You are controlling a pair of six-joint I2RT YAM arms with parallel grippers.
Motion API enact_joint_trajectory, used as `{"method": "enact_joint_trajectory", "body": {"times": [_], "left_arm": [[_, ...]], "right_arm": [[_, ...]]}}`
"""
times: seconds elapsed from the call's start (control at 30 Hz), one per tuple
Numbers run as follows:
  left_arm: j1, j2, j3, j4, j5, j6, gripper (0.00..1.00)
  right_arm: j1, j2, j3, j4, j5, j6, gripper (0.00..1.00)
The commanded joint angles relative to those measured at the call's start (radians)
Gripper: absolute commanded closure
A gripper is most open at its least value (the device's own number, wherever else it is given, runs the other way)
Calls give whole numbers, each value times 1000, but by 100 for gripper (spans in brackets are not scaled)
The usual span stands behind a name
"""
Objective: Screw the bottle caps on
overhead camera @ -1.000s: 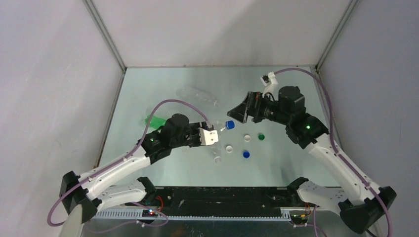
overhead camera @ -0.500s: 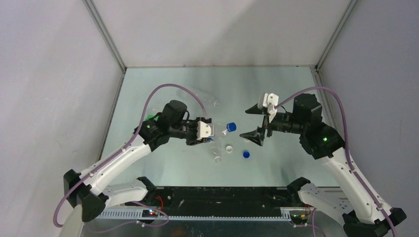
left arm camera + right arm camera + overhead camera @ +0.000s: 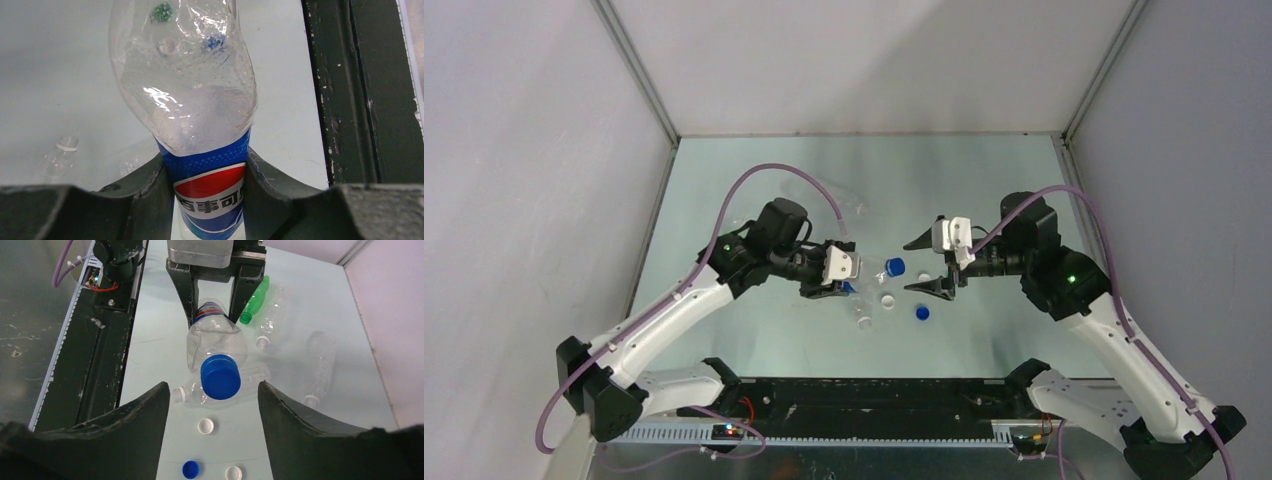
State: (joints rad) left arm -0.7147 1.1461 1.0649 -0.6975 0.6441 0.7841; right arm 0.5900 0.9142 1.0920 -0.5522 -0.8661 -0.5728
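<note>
My left gripper (image 3: 850, 272) is shut on the Pepsi-labelled bottle (image 3: 200, 95), gripping it at the label and holding it tilted above the table. A blue cap (image 3: 894, 267) sits on the bottle's mouth and points at my right gripper (image 3: 921, 265). In the right wrist view this cap (image 3: 220, 376) lies between my open fingers (image 3: 150, 415), apart from both. Loose on the table are a white cap (image 3: 206, 426), a blue cap (image 3: 190, 469) and another white cap (image 3: 233, 473). A green cap (image 3: 161, 10) shows through the bottle.
A clear uncapped bottle (image 3: 186, 394) lies under the held one. A green bottle (image 3: 255, 300) and two clear bottles (image 3: 272, 315) (image 3: 320, 365) lie behind. The black front rail (image 3: 100, 340) runs along the near edge. Grey walls close in the table.
My right gripper has swung round and moved towards the near edge, open, until its fingers flank the blue cap. My left gripper has shifted the bottle slightly towards the near edge and up.
</note>
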Motion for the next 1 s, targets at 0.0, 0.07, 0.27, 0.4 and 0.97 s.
{"method": "enact_joint_trajectory", "body": {"times": [0.0, 0.07, 0.27, 0.4, 0.97], "left_arm": [[7, 1, 47, 2, 50, 17, 100], [6, 2, 50, 1, 52, 16, 100], [4, 9, 62, -9, 63, 20, 100], [5, 12, 65, -13, 62, 23, 100], [-26, -1, 72, 39, -67, 15, 100]], "right_arm": [[8, 18, 7, -3, -15, -45, 37], [9, 24, 7, -1, -15, -48, 43], [11, 39, 7, 9, -9, -51, 48], [13, 47, 8, 16, -20, -55, 50], [35, 80, 7, 76, 49, 215, 89]]}}
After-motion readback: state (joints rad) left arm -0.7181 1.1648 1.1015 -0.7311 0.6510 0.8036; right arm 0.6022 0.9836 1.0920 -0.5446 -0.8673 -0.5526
